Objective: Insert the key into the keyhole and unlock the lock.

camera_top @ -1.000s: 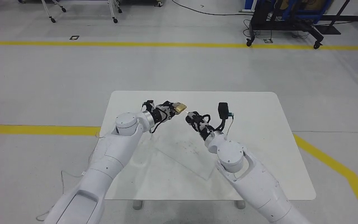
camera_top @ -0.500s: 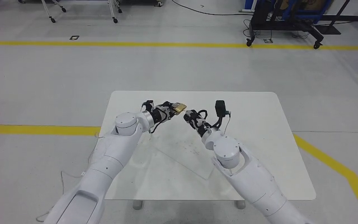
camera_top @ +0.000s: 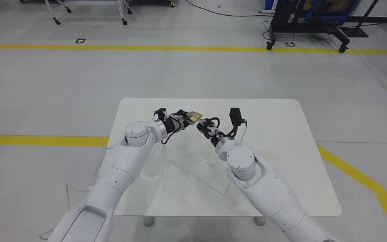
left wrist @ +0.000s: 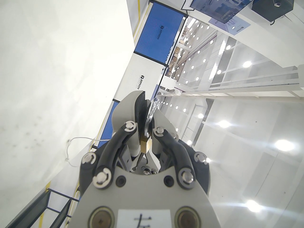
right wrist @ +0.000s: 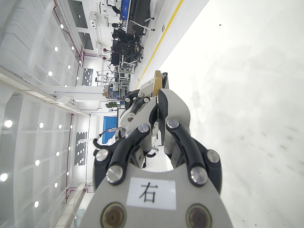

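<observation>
Left tool grips the lock; right tool, at its 4 o'clock, pinches the key, which may jam if misaligned.

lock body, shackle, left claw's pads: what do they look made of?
lock: body is probably brass, going by the yellow metallic sheen and bevelled edge.
shackle: looks like polished or plated steel, with mirror-bright glints.
pads of the left claw: dark, matte and ribbed, so likely rubber or soft plastic; can't tell which.
</observation>
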Controlling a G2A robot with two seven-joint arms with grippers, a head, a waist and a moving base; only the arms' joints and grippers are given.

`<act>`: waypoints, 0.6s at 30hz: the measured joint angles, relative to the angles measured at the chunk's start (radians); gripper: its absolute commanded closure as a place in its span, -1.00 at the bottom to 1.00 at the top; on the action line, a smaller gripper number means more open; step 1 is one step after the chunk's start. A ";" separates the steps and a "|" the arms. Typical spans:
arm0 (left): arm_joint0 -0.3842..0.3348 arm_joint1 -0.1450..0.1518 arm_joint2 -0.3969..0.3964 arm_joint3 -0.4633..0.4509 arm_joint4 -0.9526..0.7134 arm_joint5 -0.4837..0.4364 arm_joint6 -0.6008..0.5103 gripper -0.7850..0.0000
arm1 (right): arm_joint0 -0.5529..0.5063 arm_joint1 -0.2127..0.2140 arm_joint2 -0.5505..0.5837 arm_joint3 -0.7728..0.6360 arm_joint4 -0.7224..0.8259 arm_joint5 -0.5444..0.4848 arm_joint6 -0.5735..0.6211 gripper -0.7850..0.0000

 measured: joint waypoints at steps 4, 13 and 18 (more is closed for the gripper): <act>0.000 -0.001 0.001 -0.001 0.009 0.000 -0.001 1.00 | 0.006 -0.007 -0.002 0.008 -0.005 0.005 0.005 1.00; 0.002 -0.003 -0.003 -0.002 0.020 -0.005 -0.002 1.00 | 0.011 -0.018 0.003 0.022 -0.016 0.002 0.022 0.47; 0.004 -0.004 -0.009 -0.005 0.021 -0.022 -0.011 1.00 | -0.026 -0.010 0.047 -0.005 -0.004 -0.060 0.095 0.51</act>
